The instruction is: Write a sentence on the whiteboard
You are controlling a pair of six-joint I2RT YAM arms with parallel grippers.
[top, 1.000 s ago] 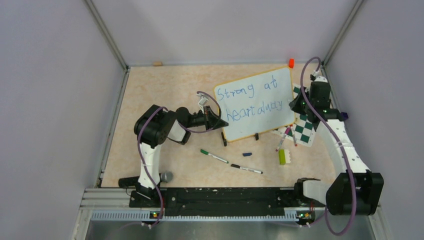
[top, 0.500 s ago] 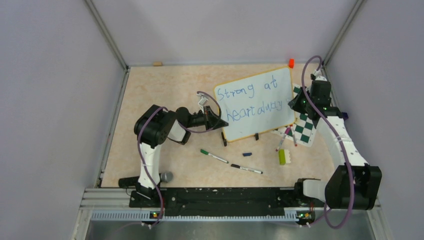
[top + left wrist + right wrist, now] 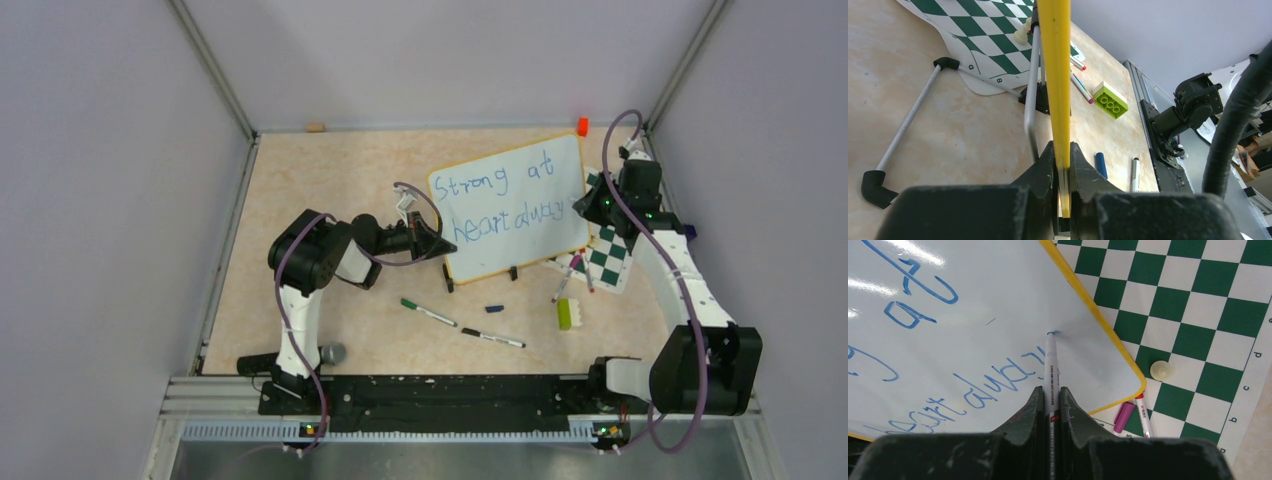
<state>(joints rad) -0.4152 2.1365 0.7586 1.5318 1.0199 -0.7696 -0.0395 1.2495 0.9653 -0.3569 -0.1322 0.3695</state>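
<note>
The whiteboard stands tilted on its black clip feet, with the blue sentence in two lines on it. My left gripper is shut on the board's yellow rim at its left edge. My right gripper is shut on a white marker. The marker's tip touches the board at the end of the second line, beside the last blue word, close to the board's right rim.
A green-and-white chessboard lies under the board's right corner, with a pale chess piece and a purple-capped marker. On the table lie a green marker, a black marker, a blue cap and a green brick.
My right arm has shifted slightly, moving the marker a little up and left along the board's right edge. The left arm and the board have not moved.
</note>
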